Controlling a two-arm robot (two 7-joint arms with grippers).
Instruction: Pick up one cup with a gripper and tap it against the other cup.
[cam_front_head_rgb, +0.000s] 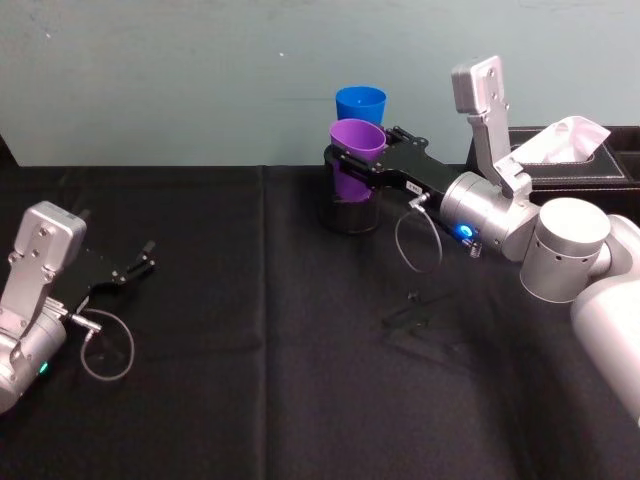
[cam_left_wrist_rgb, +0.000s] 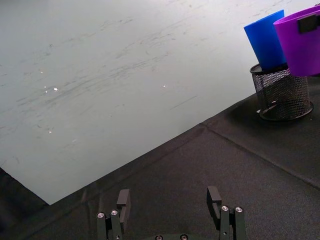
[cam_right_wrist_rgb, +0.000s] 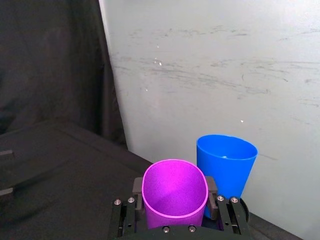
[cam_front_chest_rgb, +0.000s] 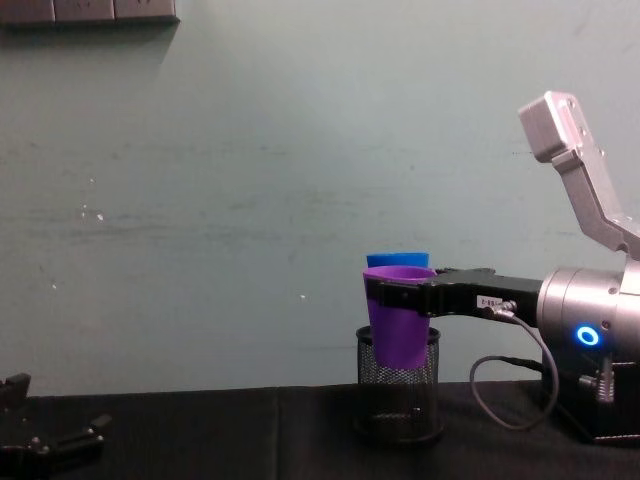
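Gripping the purple cup (cam_front_head_rgb: 356, 138) just under its rim with the right hand (cam_front_head_rgb: 358, 158), clamping on opposite sides of its wall and holding it upright, mouth up. Carrying it clear of the surface (cam_front_head_rgb: 250, 350), toward the far edge and a little right of the middle, hanging at the black mesh pen pot (cam_front_head_rgb: 350, 215) with its base dipping below the level of the pot's rim in the chest view. Facing the blue cup (cam_front_head_rgb: 360, 103) just behind it, nearer the wall, apparently standing in that pot, with its rim slightly higher than the purple one. Not being able to tell whether the two walls are touching or merely lying just beside each other. Resting the left hand (cam_front_head_rgb: 140, 262) low near the left edge of the surface, spread apart and gripping nothing, well apart from both cups. Judging this as the tap step itself, with the lifting done and the contact either being made or about to be. Calling, most likely, for a short, gentle nudge toward the far edge, bringing purple wall against blue wall. Going lightly, so as not to tip the blue cup or shove the light pot beneath it.
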